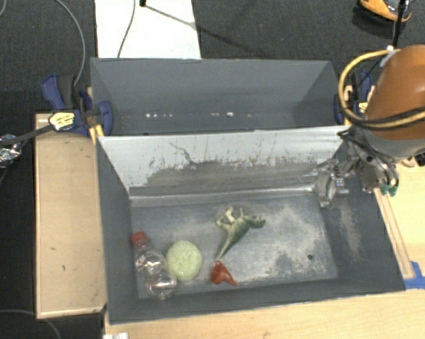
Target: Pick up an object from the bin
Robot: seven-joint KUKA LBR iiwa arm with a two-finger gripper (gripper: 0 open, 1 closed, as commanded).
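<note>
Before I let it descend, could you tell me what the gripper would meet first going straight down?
Probably bare bin floor by the right wall, or that sloping wall itself; depth is unclear. Nothing loose lies under the gripper; the green toy dinosaur, the nearest thing, sits apart, toward the bin's middle.

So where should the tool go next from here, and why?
Probably shift the tool toward the view's left and down, to the green toy dinosaur, the nearest thing. It hangs near the bin's right wall, apart from everything; the pale green ball, small red piece and clear bottle lie farther left.
</note>
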